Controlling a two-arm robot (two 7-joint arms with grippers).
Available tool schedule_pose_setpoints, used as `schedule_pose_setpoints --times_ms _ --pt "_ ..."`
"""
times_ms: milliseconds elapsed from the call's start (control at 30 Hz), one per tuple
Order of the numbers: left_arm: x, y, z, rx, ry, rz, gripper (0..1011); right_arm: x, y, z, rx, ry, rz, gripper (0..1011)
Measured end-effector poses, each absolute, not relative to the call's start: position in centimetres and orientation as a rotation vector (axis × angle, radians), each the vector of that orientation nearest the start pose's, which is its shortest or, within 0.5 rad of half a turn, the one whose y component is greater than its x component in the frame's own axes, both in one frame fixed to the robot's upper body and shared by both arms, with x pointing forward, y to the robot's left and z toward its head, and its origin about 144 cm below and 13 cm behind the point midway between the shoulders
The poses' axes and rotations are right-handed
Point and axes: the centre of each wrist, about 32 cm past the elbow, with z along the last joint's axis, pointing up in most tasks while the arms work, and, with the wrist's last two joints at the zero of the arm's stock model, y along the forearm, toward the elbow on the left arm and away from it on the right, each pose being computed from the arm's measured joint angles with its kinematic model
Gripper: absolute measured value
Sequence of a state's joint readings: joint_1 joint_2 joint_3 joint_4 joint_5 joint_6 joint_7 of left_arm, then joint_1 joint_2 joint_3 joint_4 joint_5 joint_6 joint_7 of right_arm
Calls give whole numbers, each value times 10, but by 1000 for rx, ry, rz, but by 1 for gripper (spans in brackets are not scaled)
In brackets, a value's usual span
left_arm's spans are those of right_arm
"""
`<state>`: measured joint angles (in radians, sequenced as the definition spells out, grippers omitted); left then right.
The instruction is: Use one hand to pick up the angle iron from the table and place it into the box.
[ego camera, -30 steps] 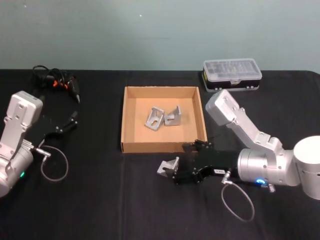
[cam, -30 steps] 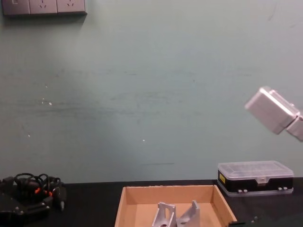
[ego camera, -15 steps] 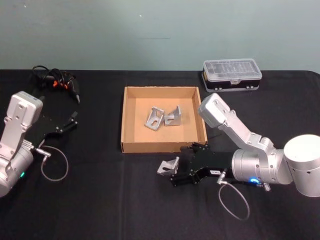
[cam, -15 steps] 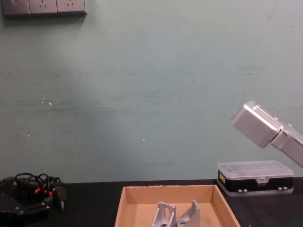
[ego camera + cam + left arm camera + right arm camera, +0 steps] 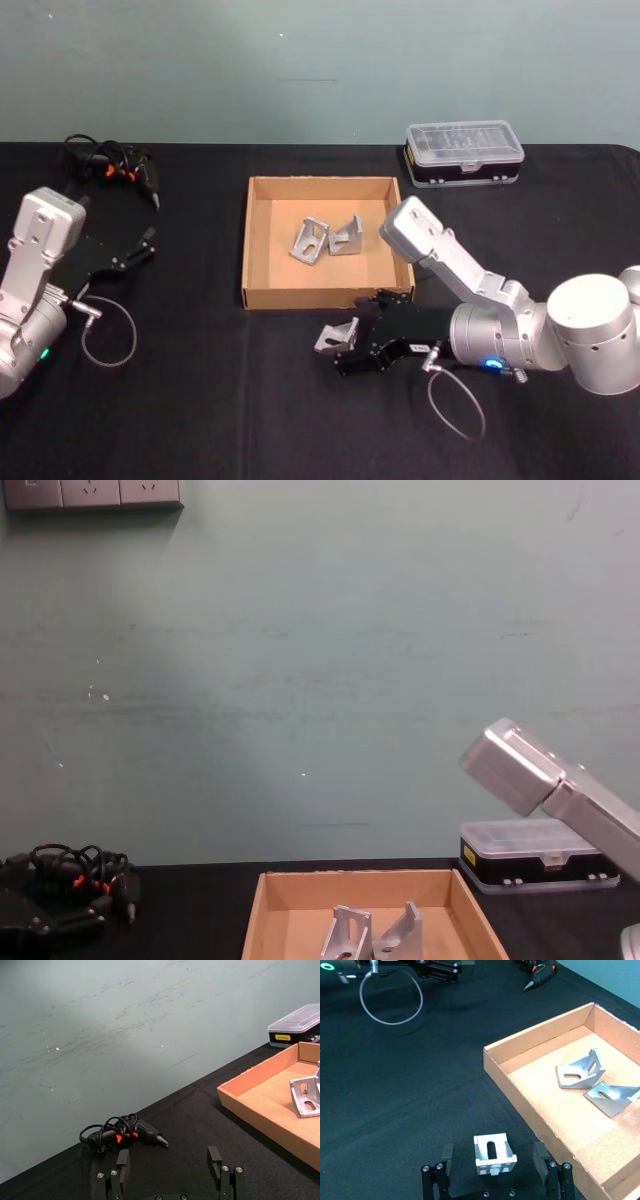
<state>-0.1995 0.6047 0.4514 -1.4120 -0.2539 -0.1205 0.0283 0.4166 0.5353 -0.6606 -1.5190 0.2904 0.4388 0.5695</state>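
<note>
A silver angle iron (image 5: 338, 334) lies on the black table (image 5: 200, 400) just in front of the tan cardboard box (image 5: 245, 270). My right gripper (image 5: 356, 333) is low over the table, open, with one finger on each side of the angle iron (image 5: 494, 1153). The right gripper (image 5: 493, 1156) is not closed on it. Two more angle irons (image 5: 310, 238) (image 5: 348, 235) rest inside the box (image 5: 520, 1095). My left gripper (image 5: 148, 243) is parked at the left, open and empty (image 5: 169, 1160).
A black plastic case with a clear lid (image 5: 463, 150) stands at the back right. A black and orange tool with a coiled cable (image 5: 115, 165) lies at the back left. A thin cable loop (image 5: 105, 330) lies by the left arm.
My right arm has moved down and slightly left, bringing its open fingers from beside the angle iron to either side of it. The left arm has not moved.
</note>
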Motion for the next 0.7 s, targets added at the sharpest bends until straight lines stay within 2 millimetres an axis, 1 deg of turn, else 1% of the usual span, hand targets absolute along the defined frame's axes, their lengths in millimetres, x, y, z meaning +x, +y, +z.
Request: schedule_pose_setpoints --times_ms 233,500,600,700 --pt "489 310 1140 304 -285 1248 1011 523 -215 1197 -591 62 -540 1002" --pt "489 310 1140 304 -285 1248 1011 523 -215 1198 -590 62 -540 997" --pt "489 310 1140 304 -285 1248 1011 523 -215 1198 -589 62 -540 947" --pt "489 310 1140 304 -285 1248 1011 523 -215 1198 -589 62 -540 853"
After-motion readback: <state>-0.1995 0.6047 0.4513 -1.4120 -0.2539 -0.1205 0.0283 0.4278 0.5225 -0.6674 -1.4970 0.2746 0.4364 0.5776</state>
